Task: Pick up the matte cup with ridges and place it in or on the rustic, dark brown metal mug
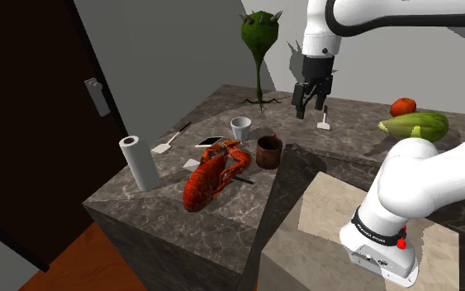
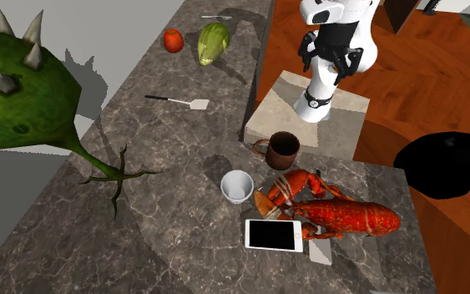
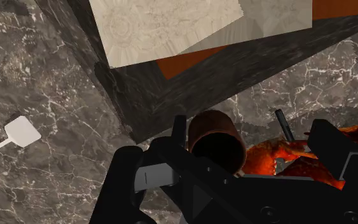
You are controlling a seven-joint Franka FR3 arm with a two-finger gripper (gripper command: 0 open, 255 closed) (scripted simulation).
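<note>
The ridged cup [image 1: 240, 127] is a small pale cup standing upright on the dark marble counter [image 1: 173, 194], also visible from above as the cup [image 2: 237, 185]. Close beside it, towards the stand, stands the dark brown mug [image 1: 268, 152], upright and empty, seen again as the mug [image 2: 283, 149]. My black gripper [image 1: 313, 101] hangs high above the counter, beyond the mug, open and holding nothing. In the wrist view, the mug [image 3: 215, 137] lies far below between my spread fingers [image 3: 128, 178].
A red lobster [image 1: 214, 175] and a phone [image 2: 273, 235] lie close to the cup and mug. A paper towel roll [image 1: 139, 163] stands near the counter's corner. Two spatulas [image 1: 325, 122] [image 1: 168, 142], a spiky green plant [image 1: 260, 41], a tomato [image 1: 402, 106] and a squash [image 1: 415, 126] lie farther off.
</note>
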